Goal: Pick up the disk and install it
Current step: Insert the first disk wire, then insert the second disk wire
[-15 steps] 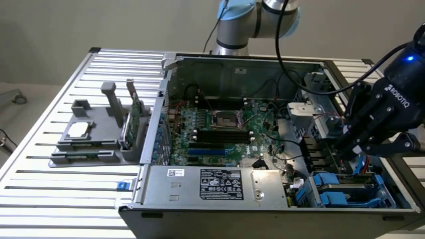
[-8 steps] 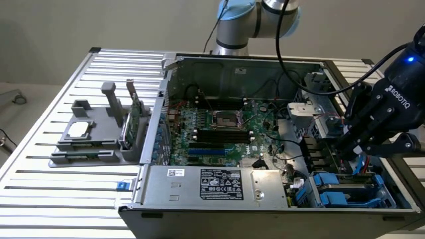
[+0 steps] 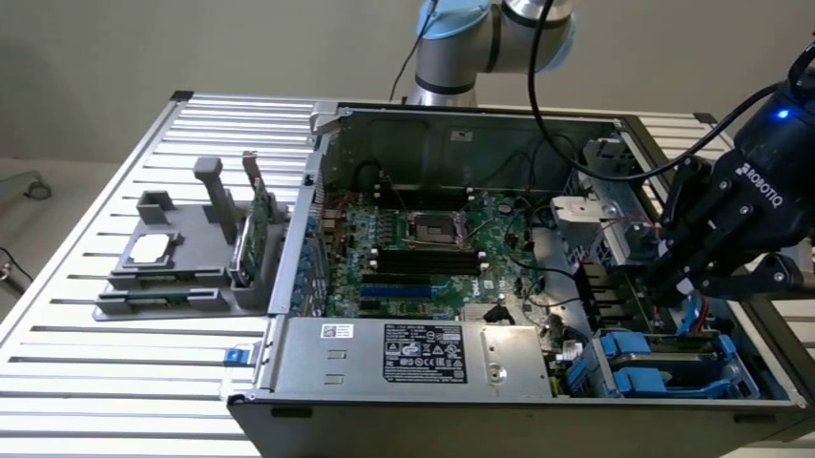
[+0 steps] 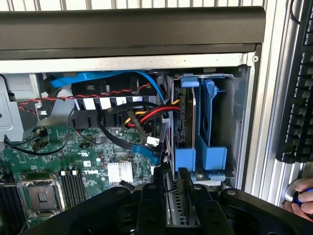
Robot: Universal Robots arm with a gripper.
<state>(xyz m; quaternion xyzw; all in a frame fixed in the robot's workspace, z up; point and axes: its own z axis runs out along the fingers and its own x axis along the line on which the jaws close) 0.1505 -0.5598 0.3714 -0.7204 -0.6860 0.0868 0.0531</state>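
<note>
My gripper [image 3: 689,286] hangs over the near right corner of the open computer case [image 3: 471,124]. It is partly closed, and I see the grey metal of the case between the two black fingers [image 4: 152,196]. In the exterior view a blue cable pokes out below the gripper. Just beyond the fingertips is the drive bay [image 4: 203,149] with its blue plastic carriers; in the exterior view the drive bay [image 3: 675,367] lies right under the gripper. The disk is in the bay, in one of the blue carriers.
Red, yellow, black and blue cables [image 4: 142,115] crowd the space beside the bay. The motherboard [image 3: 421,248] and power supply [image 3: 421,353] fill the case. A grey fixture [image 3: 178,267] with a green card [image 3: 261,229] stands at the exterior view's left. A keyboard [image 4: 298,98] and a hand [image 4: 299,200] are outside the case.
</note>
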